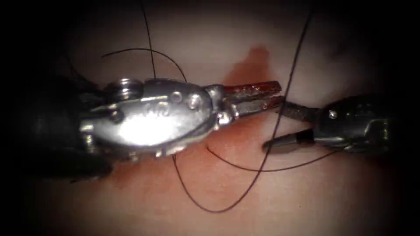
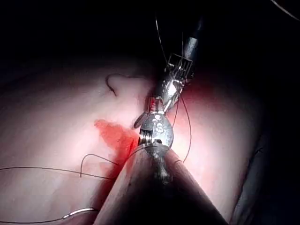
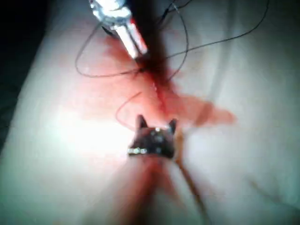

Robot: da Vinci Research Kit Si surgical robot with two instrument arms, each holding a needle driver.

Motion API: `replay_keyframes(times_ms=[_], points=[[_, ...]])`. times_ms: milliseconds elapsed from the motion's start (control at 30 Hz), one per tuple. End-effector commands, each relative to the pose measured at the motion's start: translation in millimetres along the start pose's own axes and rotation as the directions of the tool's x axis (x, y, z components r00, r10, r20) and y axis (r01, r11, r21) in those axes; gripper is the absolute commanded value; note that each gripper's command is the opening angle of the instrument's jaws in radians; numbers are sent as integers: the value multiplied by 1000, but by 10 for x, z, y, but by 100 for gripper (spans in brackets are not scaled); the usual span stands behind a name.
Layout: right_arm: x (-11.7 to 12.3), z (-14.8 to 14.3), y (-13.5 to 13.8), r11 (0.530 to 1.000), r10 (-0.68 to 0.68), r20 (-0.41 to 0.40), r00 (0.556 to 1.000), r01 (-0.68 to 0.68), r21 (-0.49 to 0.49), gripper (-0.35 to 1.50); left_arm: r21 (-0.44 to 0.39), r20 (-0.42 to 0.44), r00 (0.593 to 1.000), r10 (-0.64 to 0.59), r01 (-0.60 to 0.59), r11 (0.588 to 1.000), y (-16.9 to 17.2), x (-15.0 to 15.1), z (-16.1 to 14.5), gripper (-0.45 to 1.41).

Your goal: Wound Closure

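Looking down from the endoscope, the left tool (image 1: 256, 97) has its jaws nearly closed, maybe pinching the thread (image 1: 280, 114); I cannot tell for sure. The right tool (image 1: 284, 126) has its jaws wide, with the thread running between them and holding nothing. Red fluid (image 1: 251, 65) stains the tissue (image 1: 306, 205).

From the left wrist, the needle (image 2: 79, 213) lies loose on the tissue, near its edge.

From the right wrist, loose loops could snag those open jaws.

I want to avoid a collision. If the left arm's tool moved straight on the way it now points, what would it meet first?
Probably the thread crossing just past the left tool, then the right tool, which stands open and faces it. Depth is unclear, so the thread may lie above or below that line.
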Motion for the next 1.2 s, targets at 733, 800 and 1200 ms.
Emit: replay_keyframes(times_ms=[733, 800, 1200], points=[[-19, -3, 18, 996, 72, -23, 997, -73, -53, 118, -43, -8, 999, -44, 43, 998, 34, -7, 66, 81], [-17, -2, 17, 996, 73, -23, 997, -74, -51, 118, -47, -5, 999, -44, 43, 998, 37, -12, 72, 81], [-13, 7, 10, 996, 75, -21, 997, -76, -40, 118, -75, 3, 999, -35, 35, 997, 44, -25, 95, 54]])
